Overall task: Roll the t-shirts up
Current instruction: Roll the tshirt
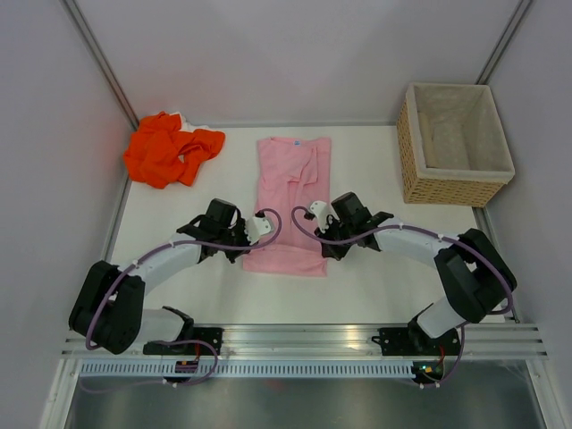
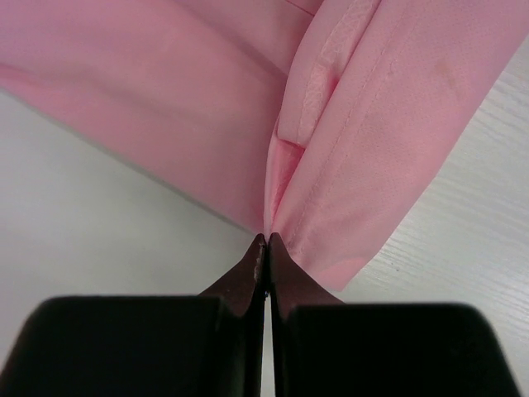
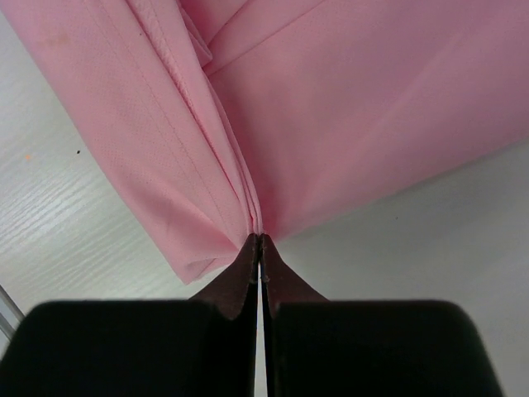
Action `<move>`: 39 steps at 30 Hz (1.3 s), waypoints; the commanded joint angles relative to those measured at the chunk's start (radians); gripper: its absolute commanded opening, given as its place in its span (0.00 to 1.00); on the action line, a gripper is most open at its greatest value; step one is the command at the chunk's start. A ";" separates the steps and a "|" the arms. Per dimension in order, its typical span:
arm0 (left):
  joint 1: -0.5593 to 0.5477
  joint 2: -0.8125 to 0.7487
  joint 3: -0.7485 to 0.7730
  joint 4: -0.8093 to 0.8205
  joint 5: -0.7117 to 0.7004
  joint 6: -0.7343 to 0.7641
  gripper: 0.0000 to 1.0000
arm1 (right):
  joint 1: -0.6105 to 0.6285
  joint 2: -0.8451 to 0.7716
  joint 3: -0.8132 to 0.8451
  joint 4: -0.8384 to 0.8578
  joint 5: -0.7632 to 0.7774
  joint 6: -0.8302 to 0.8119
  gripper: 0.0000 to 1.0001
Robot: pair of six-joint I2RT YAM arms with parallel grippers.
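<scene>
Black fingertips (image 2: pixel 248 277) of the left gripper (image 2: pixel 266 244) meet with no gap between them, pinching a fold of the pale pink cotton t-shirt (image 2: pixel 207 107) just where its hem leaves the white table (image 2: pixel 99 240). The right gripper (image 3: pixel 259 244) is likewise closed tight on the shirt's other near corner, with several stacked layers running into its tips. From above, the pink shirt (image 1: pixel 290 179) lies mid-table, folded into a long narrow strip running away from the arms, both grippers at its near end. This looks like the start of the roll. To do it well, both corners should probably rise only a little and together, then turn over toward the far end at the same pace, so the roll starts straight and the folded layers do not spill open; uneven pull would likely skew it. The wrist views show what the overhead cannot: the closed jaws, the seams and how many layers each pinch holds. Only the overhead shows the strip's full length, the crumpled bright orange t-shirt (image 1: pixel 170 147) waiting at the far left corner, and the woven wicker basket (image 1: pixel 447 189) at the far right, well apart from both.
</scene>
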 commanded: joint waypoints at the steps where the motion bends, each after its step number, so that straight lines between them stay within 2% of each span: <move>1: 0.006 0.014 -0.003 0.087 -0.042 -0.031 0.02 | -0.018 0.031 0.044 0.013 -0.030 0.034 0.00; 4: 0.006 0.021 -0.011 0.098 -0.053 -0.021 0.02 | -0.018 0.052 0.044 0.035 -0.021 0.053 0.02; 6: 0.004 0.019 -0.014 0.101 -0.048 -0.013 0.02 | -0.018 0.063 0.044 0.045 -0.011 0.065 0.09; 8: 0.003 0.019 -0.018 0.104 -0.038 -0.011 0.02 | -0.019 0.060 0.044 0.055 0.022 0.080 0.22; 13: 0.000 0.013 -0.020 0.104 -0.030 -0.022 0.02 | -0.019 -0.012 0.050 0.036 0.062 0.157 0.41; 17: 0.001 0.013 -0.023 0.106 -0.039 -0.030 0.04 | -0.016 -0.133 -0.017 0.084 0.074 0.310 0.48; 19: 0.001 0.010 -0.032 0.110 -0.051 -0.036 0.05 | -0.004 -0.151 -0.053 0.125 0.083 0.403 0.45; 21: 0.001 0.007 -0.041 0.116 -0.057 -0.048 0.06 | 0.015 -0.150 -0.094 0.147 0.092 0.470 0.35; 22: 0.000 0.005 -0.044 0.119 -0.062 -0.054 0.07 | 0.021 -0.145 -0.107 0.182 0.088 0.520 0.25; 25: 0.000 0.004 -0.044 0.127 -0.074 -0.059 0.09 | 0.061 -0.127 -0.171 0.306 0.046 0.592 0.16; 33: -0.002 -0.005 -0.037 0.165 -0.111 -0.091 0.29 | 0.074 -0.032 -0.206 0.392 0.117 0.654 0.08; 39: 0.000 -0.033 -0.050 0.191 -0.237 -0.107 0.27 | 0.070 0.019 -0.239 0.366 0.157 0.692 0.05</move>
